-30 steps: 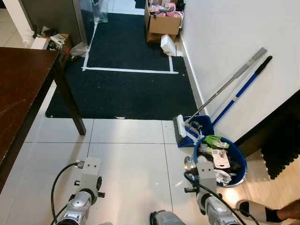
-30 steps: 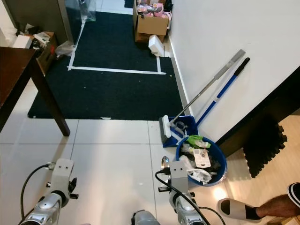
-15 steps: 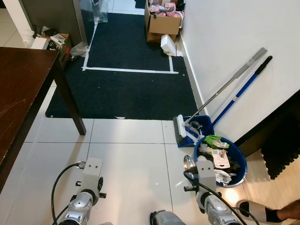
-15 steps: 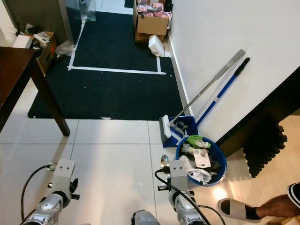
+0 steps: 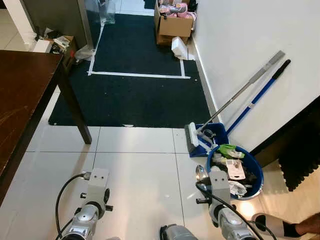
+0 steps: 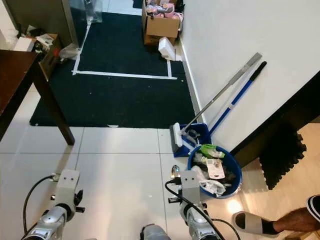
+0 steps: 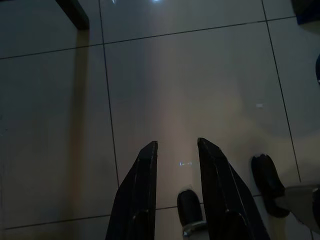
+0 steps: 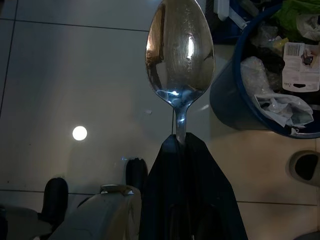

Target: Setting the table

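Spoon: a metal spoon is held by its handle, bowl pointing away from the wrist, above the white tiled floor just beside the blue bin.
Right end effector: fingers are clamped together on the spoon's handle.
Left end effector: fingers are parted, nothing between them, hanging over the floor.
Worktop: a dark wooden worktop is seen at the robot's left, well apart from the spoon.

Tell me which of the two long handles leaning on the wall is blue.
The blue handle is the one nearer the wall, with a black tip; the silver handle beside it is grey metal.
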